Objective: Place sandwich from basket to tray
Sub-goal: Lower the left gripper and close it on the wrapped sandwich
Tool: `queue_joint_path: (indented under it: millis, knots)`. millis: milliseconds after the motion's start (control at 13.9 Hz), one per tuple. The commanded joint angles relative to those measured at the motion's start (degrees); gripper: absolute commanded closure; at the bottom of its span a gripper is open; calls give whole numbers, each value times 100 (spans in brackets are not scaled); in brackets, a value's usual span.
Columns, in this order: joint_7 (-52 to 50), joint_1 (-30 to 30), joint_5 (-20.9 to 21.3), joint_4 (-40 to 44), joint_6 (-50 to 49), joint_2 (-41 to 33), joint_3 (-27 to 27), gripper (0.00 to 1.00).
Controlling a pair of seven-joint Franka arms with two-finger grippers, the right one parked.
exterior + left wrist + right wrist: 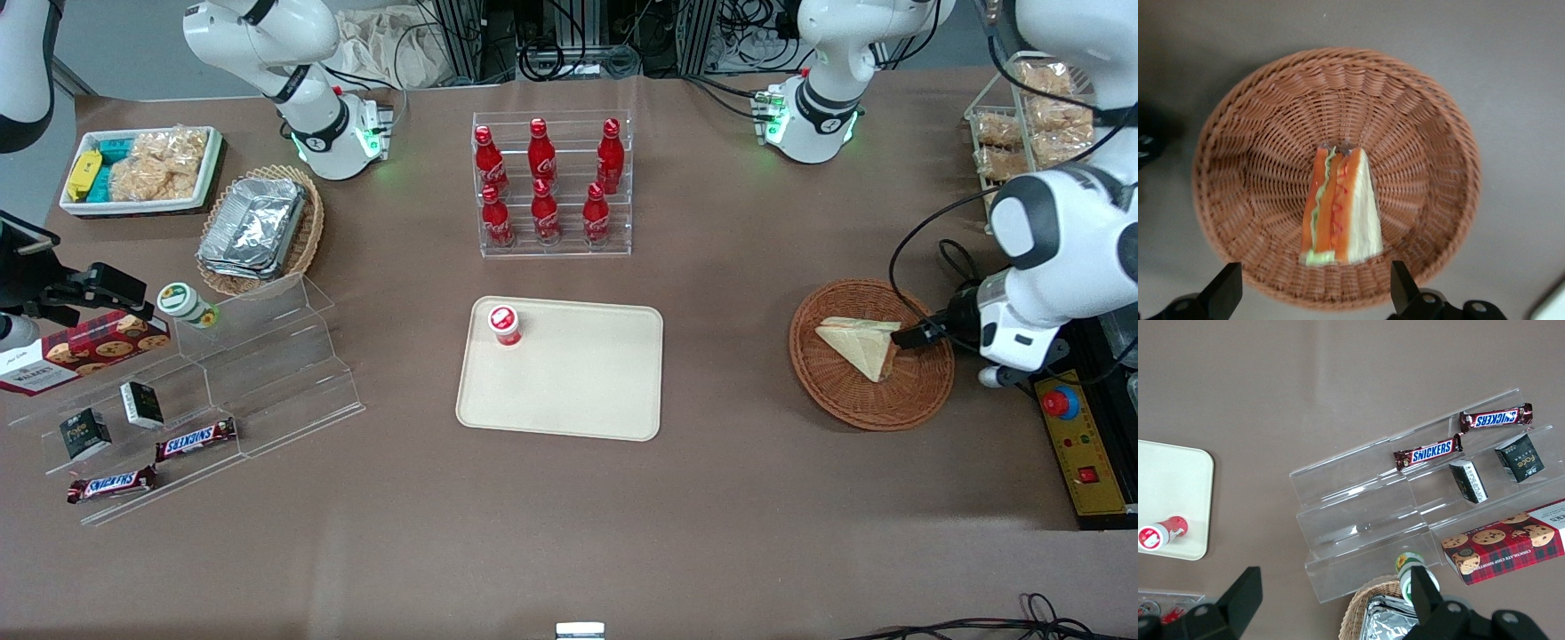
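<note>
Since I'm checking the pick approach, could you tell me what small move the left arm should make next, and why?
Probably lower the gripper straight down around the sandwich. Its fingers are open and above the basket, with the sandwich lying untouched between them. The tray stays for later, with a small red-lidded cup at one corner.

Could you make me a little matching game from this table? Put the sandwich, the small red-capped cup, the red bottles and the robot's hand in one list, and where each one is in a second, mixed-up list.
Things:
1. sandwich
2. red-capped cup
3. red bottles
4. hand

Places:
A. standing in a clear tiered rack
B. hovering open above the basket's rim
C. lying in the round wicker basket
D. standing on a corner of the beige tray

Pairs: 1-C, 2-D, 3-A, 4-B
</note>
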Motion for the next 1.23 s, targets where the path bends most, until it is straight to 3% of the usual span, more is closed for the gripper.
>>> queue_joint_path:
  millis: [0,432,649,793,1009,1153]
  knots:
    - [-65,60,-125,-238,485,225,-38,0]
    - [-65,86,-529,-336,1137,770,-47,1]
    - [-65,60,-688,-319,1146,780,-47,52]
    - [-65,60,-688,-292,1111,718,-47,76]
    - [-39,51,-662,-100,954,455,-56,87]
    - [-30,42,-548,242,271,131,-73,88]
